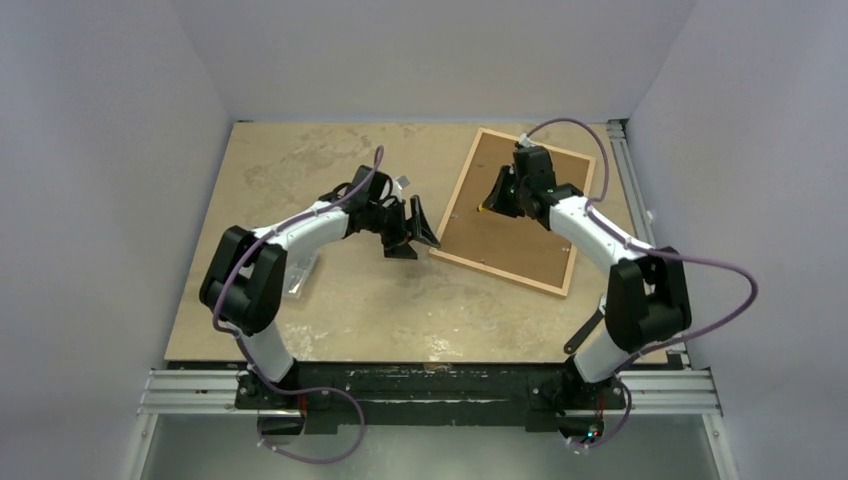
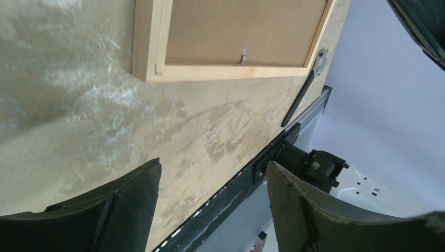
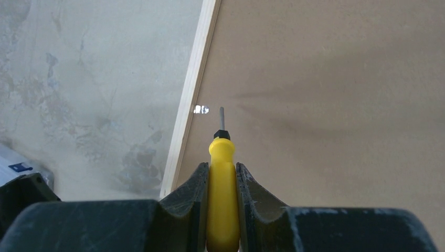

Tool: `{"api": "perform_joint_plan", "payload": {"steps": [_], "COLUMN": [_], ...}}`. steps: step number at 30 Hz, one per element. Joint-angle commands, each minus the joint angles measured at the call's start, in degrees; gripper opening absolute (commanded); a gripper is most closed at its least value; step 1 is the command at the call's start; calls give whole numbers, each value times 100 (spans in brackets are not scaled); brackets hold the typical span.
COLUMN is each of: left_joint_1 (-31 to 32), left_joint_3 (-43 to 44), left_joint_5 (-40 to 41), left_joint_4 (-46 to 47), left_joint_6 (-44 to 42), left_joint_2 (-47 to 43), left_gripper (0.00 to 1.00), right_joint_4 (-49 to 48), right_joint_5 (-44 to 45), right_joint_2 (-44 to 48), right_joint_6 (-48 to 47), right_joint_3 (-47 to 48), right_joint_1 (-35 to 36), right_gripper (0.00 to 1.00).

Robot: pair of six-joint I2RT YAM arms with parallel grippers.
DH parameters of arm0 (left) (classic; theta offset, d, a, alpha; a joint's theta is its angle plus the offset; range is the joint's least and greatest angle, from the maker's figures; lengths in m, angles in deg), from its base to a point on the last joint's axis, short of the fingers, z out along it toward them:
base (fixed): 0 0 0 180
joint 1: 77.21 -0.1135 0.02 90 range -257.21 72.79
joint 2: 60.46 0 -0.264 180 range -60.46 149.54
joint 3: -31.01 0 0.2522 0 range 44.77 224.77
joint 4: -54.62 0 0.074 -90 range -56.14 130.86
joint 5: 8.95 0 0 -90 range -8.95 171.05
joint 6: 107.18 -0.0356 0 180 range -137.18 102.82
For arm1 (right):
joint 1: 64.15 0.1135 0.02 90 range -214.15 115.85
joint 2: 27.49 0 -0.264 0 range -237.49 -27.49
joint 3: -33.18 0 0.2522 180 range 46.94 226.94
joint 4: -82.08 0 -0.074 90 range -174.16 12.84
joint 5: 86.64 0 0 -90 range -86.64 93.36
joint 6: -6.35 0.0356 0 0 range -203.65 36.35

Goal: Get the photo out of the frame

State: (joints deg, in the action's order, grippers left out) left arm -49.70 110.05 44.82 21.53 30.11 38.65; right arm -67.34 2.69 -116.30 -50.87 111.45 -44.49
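The frame lies face down at the back right of the table, with its brown backing board up. The photo is hidden under the board. My right gripper is over the board, shut on a yellow screwdriver. The screwdriver's tip points at a small metal tab beside the frame's pale side rail. My left gripper is open and empty, just left of the frame's near left corner. In the left wrist view the frame's corner and another tab show beyond the gripper.
A clear plastic bag lies by the left arm. A small white piece is part of the left gripper. A metal rail runs along the table's right edge.
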Motion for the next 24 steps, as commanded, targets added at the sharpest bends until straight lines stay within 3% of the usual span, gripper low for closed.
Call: {"api": "perform_joint_plan", "payload": {"steps": [1, 5, 14, 24], "left_joint_1": [-72, -71, -70, -61], "left_joint_3": [584, 724, 1361, 1375], "left_joint_5": [49, -47, 329, 248], "left_joint_4": [303, 592, 300, 464], "left_joint_6": [-473, -285, -462, -255], "left_joint_2": [212, 700, 1324, 1798], "left_gripper": [70, 69, 62, 61], "right_joint_4": [141, 591, 1069, 1452], "right_joint_5": [-1109, -1252, -1532, -1849], "right_joint_2": [-684, -1223, -1779, -1825], "right_joint_6": [-448, -704, -1047, -1088], "right_joint_3": [912, 1568, 2140, 2002], "right_joint_1": [-241, -261, -314, -305], "right_gripper": [0, 0, 0, 0]}}
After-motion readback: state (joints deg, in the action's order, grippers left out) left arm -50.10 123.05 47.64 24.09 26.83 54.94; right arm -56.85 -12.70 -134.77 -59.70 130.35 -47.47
